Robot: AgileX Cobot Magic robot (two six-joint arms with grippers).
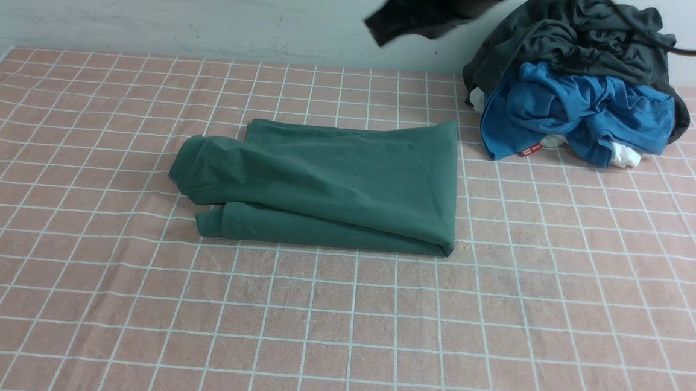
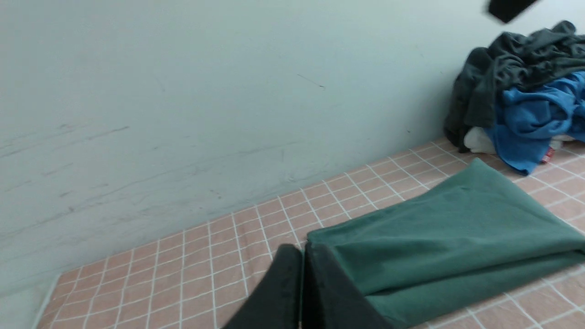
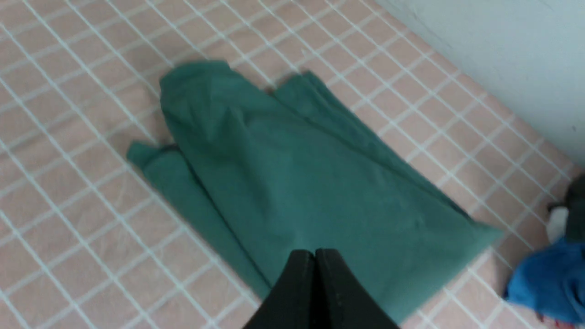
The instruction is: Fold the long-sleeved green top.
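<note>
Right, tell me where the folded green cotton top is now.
In the front view, the folded green cotton top lies left of the bright blue garment.

One green top (image 1: pixel 337 177), apparently two claws (image 3: pixel 315 274)

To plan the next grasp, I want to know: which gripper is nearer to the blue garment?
The right. The right gripper hovers above, beside the blue garment; the left gripper is far off, beyond the green top.
</note>
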